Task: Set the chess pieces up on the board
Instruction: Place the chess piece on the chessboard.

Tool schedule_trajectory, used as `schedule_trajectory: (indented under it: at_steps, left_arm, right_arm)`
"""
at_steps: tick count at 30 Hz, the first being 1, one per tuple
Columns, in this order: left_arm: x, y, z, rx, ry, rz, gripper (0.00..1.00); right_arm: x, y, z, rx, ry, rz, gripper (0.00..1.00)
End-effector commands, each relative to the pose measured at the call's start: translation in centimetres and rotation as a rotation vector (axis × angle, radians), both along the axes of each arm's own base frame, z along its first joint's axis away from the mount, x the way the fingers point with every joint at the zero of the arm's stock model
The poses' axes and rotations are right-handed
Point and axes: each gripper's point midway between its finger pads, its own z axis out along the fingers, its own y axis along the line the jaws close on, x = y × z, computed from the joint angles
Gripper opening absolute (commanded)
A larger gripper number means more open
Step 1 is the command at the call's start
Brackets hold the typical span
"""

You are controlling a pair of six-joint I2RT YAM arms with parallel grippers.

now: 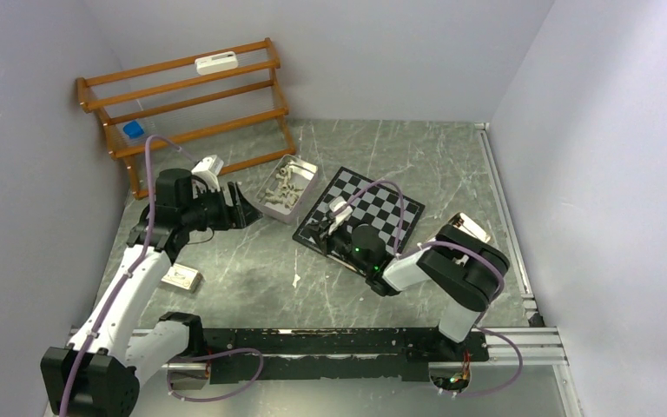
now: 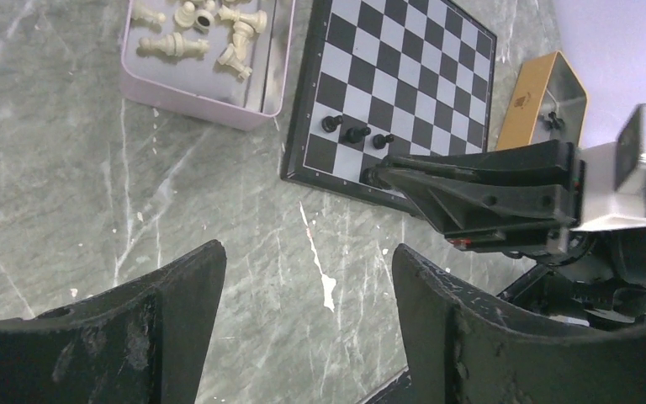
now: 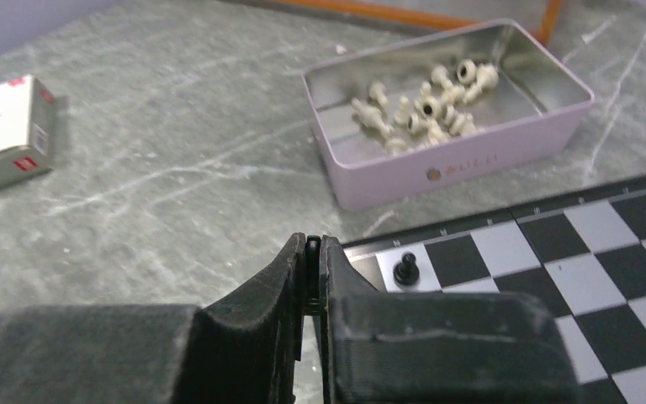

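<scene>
On the marbled surface, the board lies beside a tray of cream pieces. The right pincer is over the board's near-left corner; the left pincer faces the tray.

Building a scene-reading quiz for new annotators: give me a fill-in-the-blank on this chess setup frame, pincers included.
1. The left pincer holds nothing; its jaws stand ___.
2. The right pincer, at the edge of the board, has its jaws ___.
3. In the left wrist view, ___ black pieces stand in a row on the board.
4. The pieces in the pink tin are all ___ in colour.

Missing words: open; shut; three; cream-white.
</scene>
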Motion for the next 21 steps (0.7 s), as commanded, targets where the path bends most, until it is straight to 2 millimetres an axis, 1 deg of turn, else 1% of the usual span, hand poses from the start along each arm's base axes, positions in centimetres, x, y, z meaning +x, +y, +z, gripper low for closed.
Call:
schedule_trajectory:
  at_steps: [1, 4, 7, 9, 13, 15, 16, 19, 21]
  left_arm:
    - [0.4, -0.8, 1.4, -0.052, -0.019, -0.024, 0.76]
    - [0.4, -0.8, 1.0, -0.068, -0.008, -0.01, 0.75]
    - [0.6, 0.0, -0.2, -0.028, 0.044, 0.036, 0.75]
    - [0.8, 0.3, -1.1, -0.017, 0.084, 0.064, 0.75]
    - [0.6, -0.9, -1.9, -0.078, 0.137, 0.024, 0.71]
    - [0.4, -1.2, -2.1, -0.087, 0.151, 0.011, 0.7]
    - [0.4, -1.2, -2.2, -0.081, 0.154, 0.006, 0.7]
    - [0.2, -1.1, -2.6, -0.067, 0.164, -0.005, 0.7]
    - [0.0, -1.1, -2.5, -0.066, 0.155, -0.008, 0.69]
  right_arm:
    - [-0.9, 1.5, 3.0, 0.056, -0.069, 0.076, 0.08]
    - [-1.8, 3.0, 1.3, -0.021, -0.048, 0.125, 0.07]
    - [-3.1, 3.7, 1.9, -0.013, -0.074, 0.129, 0.07]
    - [-3.6, 4.2, 2.1, 0.0, -0.084, 0.136, 0.06]
    - [-4.4, 5.3, 2.3, 0.008, -0.089, 0.159, 0.06]
    - [-4.0, 5.0, 2.4, -0.01, -0.12, 0.119, 0.06]
    - [-3.5, 4.5, 2.4, -0.016, -0.128, 0.086, 0.06]
    - [-1.7, 3.0, 1.6, -0.078, -0.155, -0.008, 0.06]
    - [-0.7, 2.3, 1.1, -0.1, -0.146, -0.042, 0.06]
